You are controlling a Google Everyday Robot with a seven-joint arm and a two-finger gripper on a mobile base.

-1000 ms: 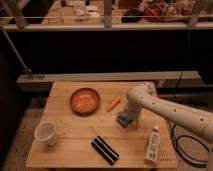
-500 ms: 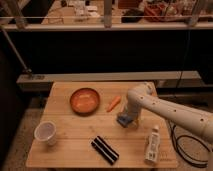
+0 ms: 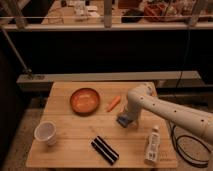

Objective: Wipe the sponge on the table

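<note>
The small blue-grey sponge (image 3: 121, 120) lies on the light-wood table (image 3: 75, 132), right of centre. My white arm comes in from the right and bends down onto it. The gripper (image 3: 127, 119) is at the sponge's right edge, low against the tabletop, and stands open. The arm's end hides part of the sponge, and I cannot tell whether the gripper touches it.
An orange bowl (image 3: 84, 100) sits at the back centre, with a carrot (image 3: 114, 103) to its right. A white cup (image 3: 46, 133) stands at the left. A black ribbed block (image 3: 105, 150) lies near the front edge, and a white tube bottle (image 3: 152, 145) at the front right.
</note>
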